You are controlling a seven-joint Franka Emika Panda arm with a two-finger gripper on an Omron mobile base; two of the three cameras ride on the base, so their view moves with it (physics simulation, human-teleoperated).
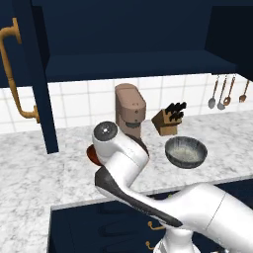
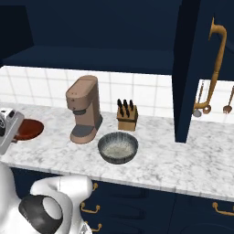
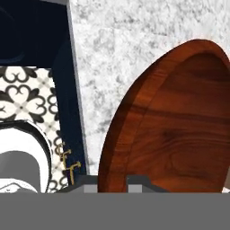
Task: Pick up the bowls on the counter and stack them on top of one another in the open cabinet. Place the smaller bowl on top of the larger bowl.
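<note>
So in the left base view, going left to right: the open cabinet door (image 1: 37, 74) with its brass handle (image 1: 12, 74) hangs at about 10 o'clock, and the cabinet shelf (image 1: 138, 64) runs across the top. The red bowl (image 1: 92, 154) peeks out just left of the arm's wrist, held up above the marble worktop (image 1: 29, 183). The coffee machine (image 1: 130, 109) stands right behind it, then a knife block (image 1: 169, 119) at 1 o'clock, and the grey bowl (image 1: 186, 151) sits on the worktop at about 3 o'clock, well apart from the red one. Some utensils (image 1: 222, 94) hang on the tile wall at far right.

The right base view has the same stuff flipped around: red bowl (image 2: 28, 129) at 9 o'clock by the hand, coffee machine (image 2: 84, 109) next, grey bowl (image 2: 118, 147) dead centre near the front edge, knife block (image 2: 127, 116) behind it, and the cabinet door (image 2: 187, 68) at 2 o'clock.

In the hand view the red bowl (image 3: 179, 121) looms huge and tilted, with its rim running right down between the fingertips (image 3: 92, 184) of the gripper (image 3: 114, 185). The jaws look pinched shut on that rim, with barely any gap. The worktop (image 3: 134, 40) is behind it, at 12 o'clock.
</note>
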